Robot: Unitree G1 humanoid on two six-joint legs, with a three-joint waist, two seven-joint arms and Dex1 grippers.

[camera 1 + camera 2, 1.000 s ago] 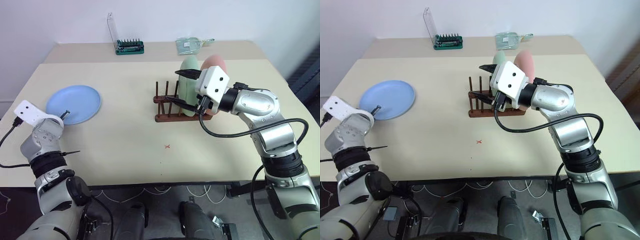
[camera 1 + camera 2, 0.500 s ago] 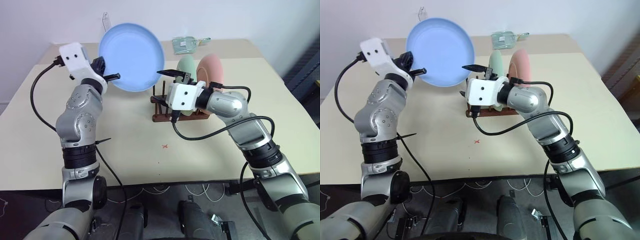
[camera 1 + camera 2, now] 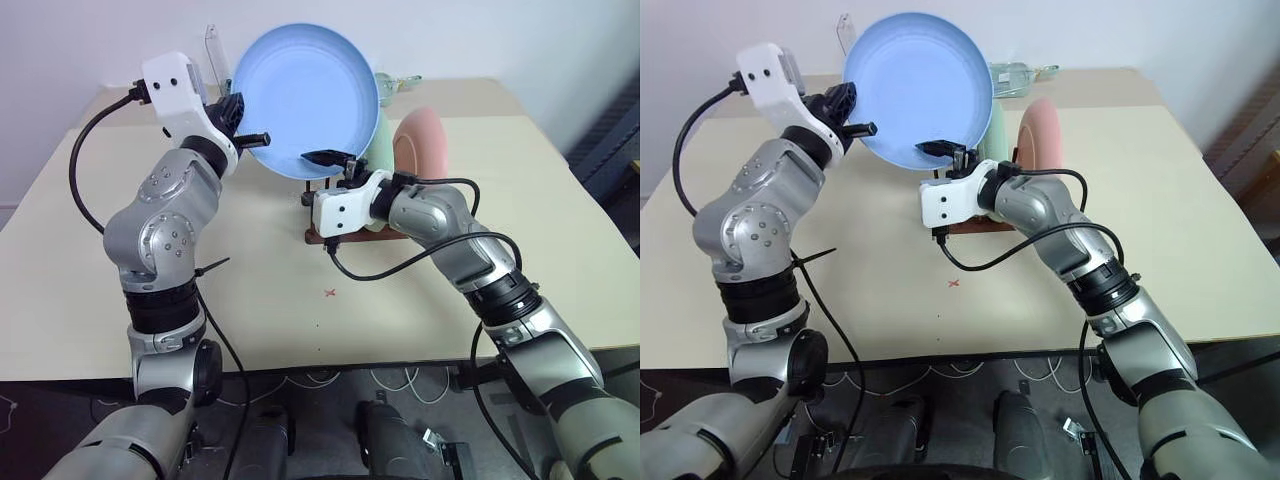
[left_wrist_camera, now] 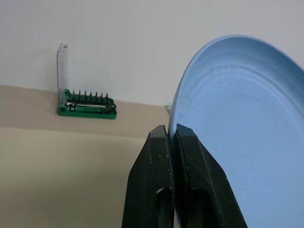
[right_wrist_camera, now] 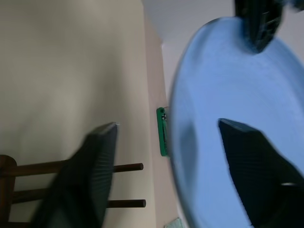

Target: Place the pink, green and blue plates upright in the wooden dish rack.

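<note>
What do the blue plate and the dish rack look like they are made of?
Blue plate: plain light blue with a dull, even surface and no glare, so probably matte plastic or melamine; matte ceramic cannot be ruled out. Dish rack: dark brown rails and thin round pegs, which reads as stained wood, though no grain can be made out.

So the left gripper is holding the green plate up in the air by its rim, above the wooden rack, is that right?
Not quite: the plate in the left gripper is the blue plate, not the green one. The left wrist view shows the fingers clamped on its rim. The green plate already stands in the wooden rack, beside the pink plate.
</note>
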